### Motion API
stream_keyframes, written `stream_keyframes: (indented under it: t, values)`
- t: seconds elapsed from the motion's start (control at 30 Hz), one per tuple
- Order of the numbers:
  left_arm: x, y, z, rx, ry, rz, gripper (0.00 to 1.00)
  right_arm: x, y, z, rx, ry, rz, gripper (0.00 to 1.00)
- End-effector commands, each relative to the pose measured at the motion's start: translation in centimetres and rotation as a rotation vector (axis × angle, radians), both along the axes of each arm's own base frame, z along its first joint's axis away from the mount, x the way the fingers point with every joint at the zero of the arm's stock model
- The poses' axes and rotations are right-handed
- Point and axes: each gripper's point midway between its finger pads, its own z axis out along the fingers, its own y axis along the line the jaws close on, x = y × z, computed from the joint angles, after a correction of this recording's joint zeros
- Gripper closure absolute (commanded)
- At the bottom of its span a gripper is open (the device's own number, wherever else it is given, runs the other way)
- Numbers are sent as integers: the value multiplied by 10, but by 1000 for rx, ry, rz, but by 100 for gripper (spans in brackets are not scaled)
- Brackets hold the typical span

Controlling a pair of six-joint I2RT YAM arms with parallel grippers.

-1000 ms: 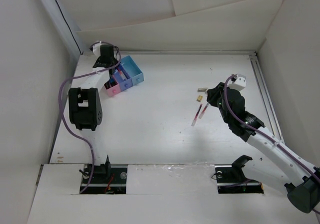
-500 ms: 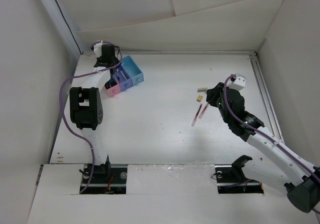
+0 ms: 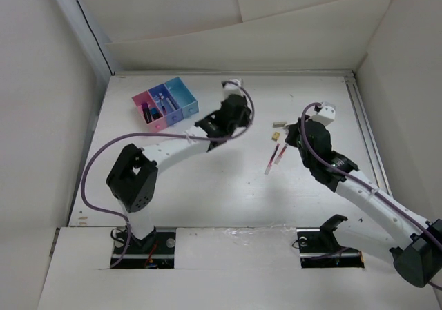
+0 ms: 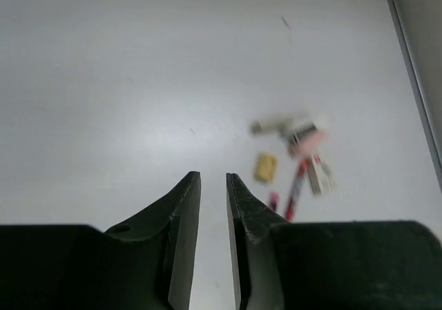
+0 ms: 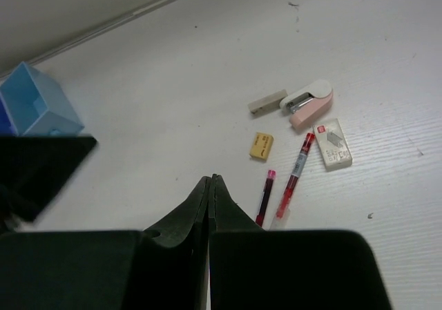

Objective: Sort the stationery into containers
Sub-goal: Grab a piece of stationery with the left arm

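Note:
The containers, a joined row of pink (image 3: 145, 107), purple-blue (image 3: 164, 100) and light blue (image 3: 182, 94) boxes, stand at the back left; dark items lie in the pink and purple-blue ones. The loose stationery lies right of centre: two red pens (image 5: 297, 172) (image 5: 266, 196), a yellow eraser (image 5: 262, 146), a grey eraser (image 5: 267, 102), a pink stapler (image 5: 309, 103) and a staple box (image 5: 333, 143). My left gripper (image 4: 213, 179) hovers mid-table, left of this cluster, jaws slightly apart and empty. My right gripper (image 5: 210, 179) is shut on nothing just short of the pens.
The light blue box (image 5: 34, 110) shows at the far left of the right wrist view, with the blurred dark left arm (image 5: 41, 172) in front of it. White walls ring the table. A rail (image 3: 364, 127) runs along the right edge.
My left arm has swung away from the containers at the back left to the middle, toward the loose stationery. My right gripper has shut and barely shifted.

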Motion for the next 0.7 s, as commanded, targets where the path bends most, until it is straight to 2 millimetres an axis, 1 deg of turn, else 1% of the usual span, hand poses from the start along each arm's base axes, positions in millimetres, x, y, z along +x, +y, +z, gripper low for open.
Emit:
stream_keyframes:
  t: [0.0,0.07,0.1,0.13,0.17,0.2,0.23,0.27,0.3,0.33,0.37,0.4,0.43,0.47,0.5,0.53,0.6,0.63,0.67]
  values:
    - [-58,-36,-10,31,2,-118,82,9,-8,17,1,-52,-60,100]
    - [-88,-56,-26,47,22,-196,82,10,-12,18,-4,-56,-80,100]
    - [-113,-77,-26,47,21,-260,82,10,-13,18,-7,-57,-89,100]
    - [-124,-87,-34,59,30,-289,82,9,-14,21,7,-65,-91,100]
    - [-136,-97,-39,84,33,-331,78,9,-16,21,5,-67,-102,100]
    - [-157,-113,-50,117,40,-370,75,9,-18,21,2,-69,-113,100]
    - [-166,-120,-56,147,37,-383,71,9,-18,21,2,-69,-113,96]
    - [-170,-128,-53,164,25,-391,67,9,-19,22,-1,-71,-122,94]
    - [-173,-133,-67,206,32,-381,66,9,-19,22,-1,-71,-122,91]
    - [-176,-138,-71,227,34,-397,64,9,-19,22,-1,-71,-122,88]
    - [-175,-141,-73,228,35,-397,64,9,-19,22,-1,-71,-122,81]
    - [-174,-143,-75,230,36,-397,64,9,-19,22,-1,-71,-122,78]
    - [-172,-148,-79,234,30,-401,64,8,-20,17,-7,-62,-122,75]
    - [-169,-154,-75,220,21,-400,64,7,-21,21,0,-72,-122,70]
    - [-169,-154,-83,240,25,-405,64,6,-21,23,6,-79,-122,67]
    - [-168,-163,-87,237,30,-416,64,7,-23,23,8,-78,-123,65]
    - [-156,-165,-89,242,26,-402,64,4,-25,31,32,-99,-125,62]
    - [-155,-171,-86,232,24,-410,64,4,-26,31,34,-98,-126,61]
    - [-143,-164,-92,240,33,-386,64,5,-29,27,30,-89,-129,61]
